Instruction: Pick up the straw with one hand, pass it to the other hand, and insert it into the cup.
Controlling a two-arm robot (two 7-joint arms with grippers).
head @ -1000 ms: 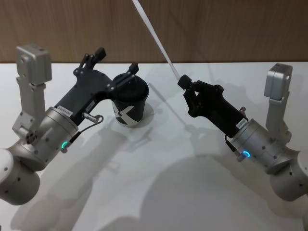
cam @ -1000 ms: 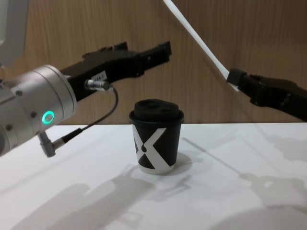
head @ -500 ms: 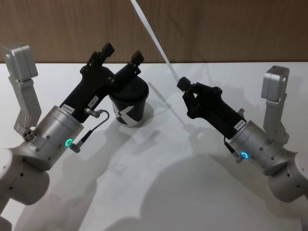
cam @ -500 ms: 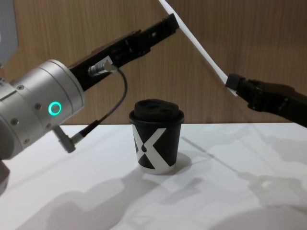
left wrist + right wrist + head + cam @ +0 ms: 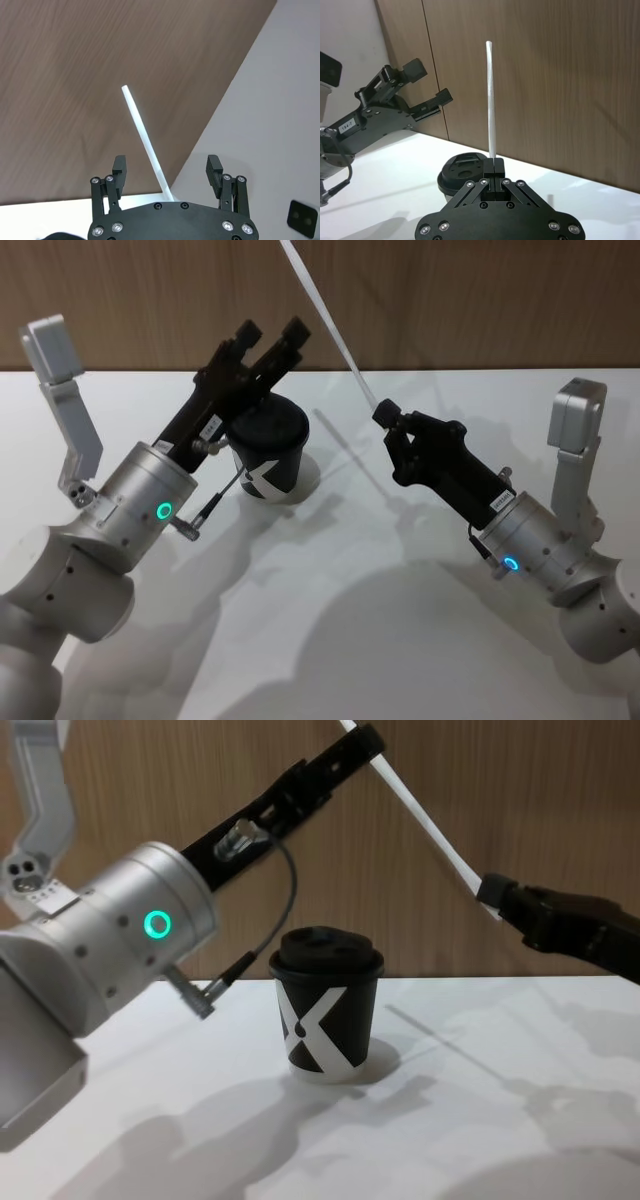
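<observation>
1. My right claw (image 5: 383, 412) is clamped shut on the lower end of the straw (image 5: 325, 325). The right wrist view shows this best: the claw (image 5: 493, 165) has its two fingers pressed together, and the straw (image 5: 491, 100) rises straight out of them.
2. From the head camera, the straw slants up from that grip toward the robot's left and runs off the top edge. It is well clear of the counter (image 5: 350, 620).
3. My left claw (image 5: 272, 335) is open, raised and pointed up toward the straw. In its own wrist view the fingers (image 5: 119, 167) stand wide apart, and the straw (image 5: 142, 132) shows in the gap between them, near the middle.
4. The views differ on how close the two are.
   - The chest camera overlaps the left claw's tip (image 5: 360, 742) with the straw (image 5: 425, 820), so I cannot judge contact there.
   - The head camera shows the straw just beside the tips, with a sliver of wall between them.
5. The cup (image 5: 268, 445) stands upright on the counter with its lid on, under the left arm. The chest view shows its white X (image 5: 325, 1010). The right wrist view looks down on the lid (image 5: 462, 172) and also shows the left claw (image 5: 429, 82) spread open farther off.
</observation>
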